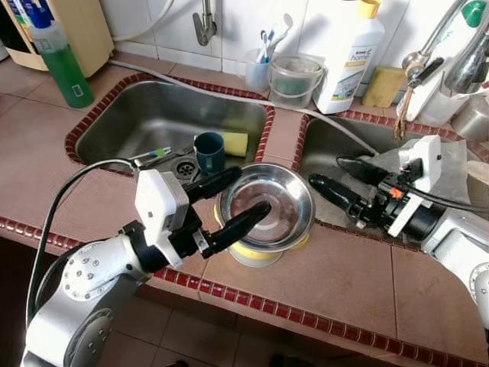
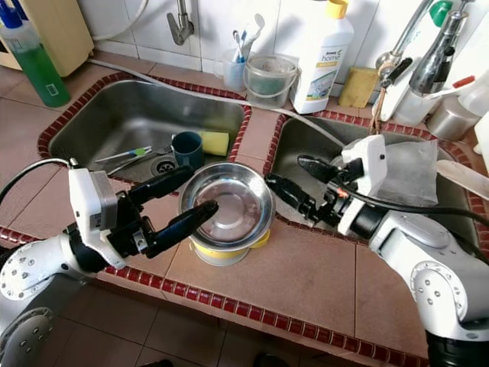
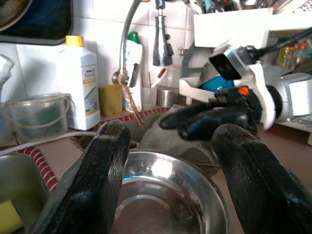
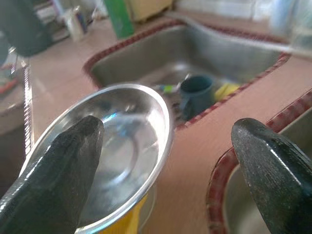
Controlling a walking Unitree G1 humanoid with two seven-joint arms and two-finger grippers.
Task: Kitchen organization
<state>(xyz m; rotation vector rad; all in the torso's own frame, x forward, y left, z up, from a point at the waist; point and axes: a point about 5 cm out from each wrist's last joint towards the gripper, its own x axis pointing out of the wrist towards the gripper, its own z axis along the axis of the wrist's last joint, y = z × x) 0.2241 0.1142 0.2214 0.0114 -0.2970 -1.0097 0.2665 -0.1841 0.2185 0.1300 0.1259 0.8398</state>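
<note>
Steel bowl (image 1: 267, 205) sits between the left tool's (image 1: 238, 200) spread fingers.

The white detergent bottle (image 1: 349, 53) with the yellow cap, standing against the tiled wall behind the sinks, carries a label with the word "home" printed in green letters. The smaller print above and below that word is too fine to read. The green bottle (image 1: 63, 63) at the far left carries a label, but its print is illegible. The white object at the right edge of the left wrist view reads "Oasis". No other text, number or sign is legible.
</note>
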